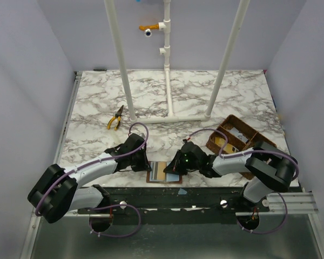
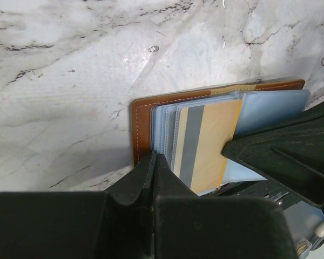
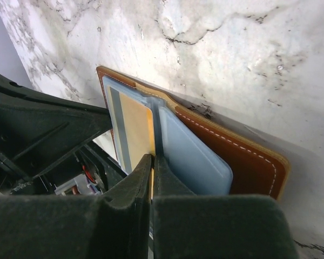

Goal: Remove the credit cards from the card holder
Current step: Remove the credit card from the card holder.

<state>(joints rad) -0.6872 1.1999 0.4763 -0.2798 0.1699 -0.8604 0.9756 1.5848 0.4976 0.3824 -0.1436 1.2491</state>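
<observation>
Wallet [image 1: 163, 174] open flat at the near table [image 1: 97, 108] edge, between the arms. Left gripper [image 2: 154, 157] pinched tight on the brown left rim: hold firm, press down, no lifting. Yellow card [image 2: 210, 143], grey-striped, showing among blue-grey pockets [image 3: 197, 159]. Right gripper [image 3: 153, 159] closed, seemingly on the card's edge: draw straight out along the sleeve, slowly, away from the left hold.

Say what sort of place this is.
Probably a robot test cell: plain walls box in a marbled table, left arm and right arm bolted at its edge, white pipe frame on top.
</observation>
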